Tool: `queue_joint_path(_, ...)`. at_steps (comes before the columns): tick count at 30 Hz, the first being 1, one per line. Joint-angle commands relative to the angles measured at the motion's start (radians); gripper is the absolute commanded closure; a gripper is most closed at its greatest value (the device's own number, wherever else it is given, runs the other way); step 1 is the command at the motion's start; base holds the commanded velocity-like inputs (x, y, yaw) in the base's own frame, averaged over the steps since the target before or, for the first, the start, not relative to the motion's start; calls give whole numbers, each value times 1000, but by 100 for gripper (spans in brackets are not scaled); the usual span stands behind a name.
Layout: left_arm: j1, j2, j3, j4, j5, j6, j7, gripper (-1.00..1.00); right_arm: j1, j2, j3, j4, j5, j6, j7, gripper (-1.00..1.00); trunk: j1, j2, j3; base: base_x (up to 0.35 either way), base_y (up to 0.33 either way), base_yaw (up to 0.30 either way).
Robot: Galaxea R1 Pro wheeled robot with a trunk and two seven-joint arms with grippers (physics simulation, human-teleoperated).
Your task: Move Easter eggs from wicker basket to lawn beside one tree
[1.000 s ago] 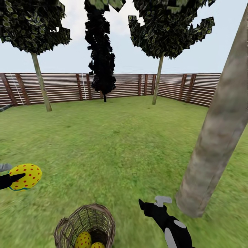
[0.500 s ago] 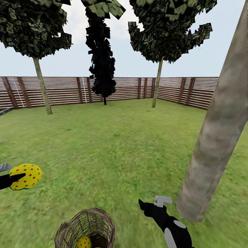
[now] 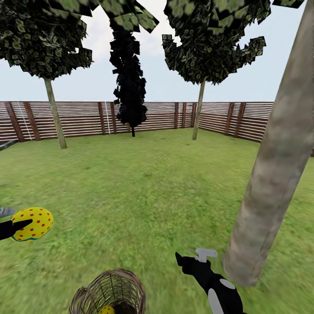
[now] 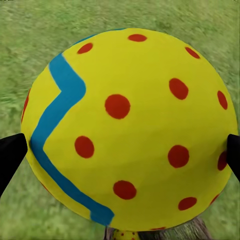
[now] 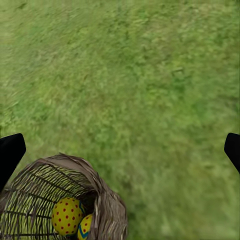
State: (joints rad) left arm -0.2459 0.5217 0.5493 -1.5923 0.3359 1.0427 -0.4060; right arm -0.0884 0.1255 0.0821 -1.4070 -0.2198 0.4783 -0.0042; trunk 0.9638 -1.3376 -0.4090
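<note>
Jaws, left gripper (image 4: 120, 150): gripping a yellow egg with red dots and blue zigzag (image 4: 125, 130).
Jaws, right gripper (image 5: 120, 150): spread wide, holding nothing.
Brown woven wicker basket (image 5: 60, 200): sitting on green lawn (image 3: 144, 187), holding two yellow eggs (image 5: 67, 216).

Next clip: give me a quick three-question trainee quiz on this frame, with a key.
1. True or false: the left gripper grips an Easter egg.
2. How many eggs lie in the wicker basket? A) none B) two C) three
3. Which trunk is nearest the right gripper?

Key: 1 true. 2 B, a dotted egg and a banded egg, seen by the right wrist. 3 The thick grey-brown trunk on the robot's right.
</note>
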Motion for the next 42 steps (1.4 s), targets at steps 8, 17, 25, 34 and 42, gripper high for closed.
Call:
queue_joint_path(8, -1, 0, 1, -1, -8, 5, -16, 100, -1, 0, 0, -1, -4, 5, 0, -100, -31, 56, 36, 0, 0, 0)
queue_joint_path(17, -1, 0, 1, -1, -8, 5, -20, 100, -1, 1, 1, 6, -4, 5, 0, -100, -65, 119, 79, -22, 0, 0)
queue_joint_path(25, -1, 0, 1, -1, -6, 5, -20, 100, -1, 1, 4, 8, -4, 5, 0, -100, -96, 175, 116, -48, 0, 0)
queue_joint_path(34, -1, 0, 1, -1, -6, 5, -20, 100, -1, 1, 22, 8, -4, 5, -1, -100, -130, 238, 158, 0, 0, 0)
queue_joint_path(42, -1, 0, 1, -1, -6, 5, -20, 100, -1, 2, 24, 8, -4, 5, -1, -100, -161, 294, 196, 0, 0, 0)
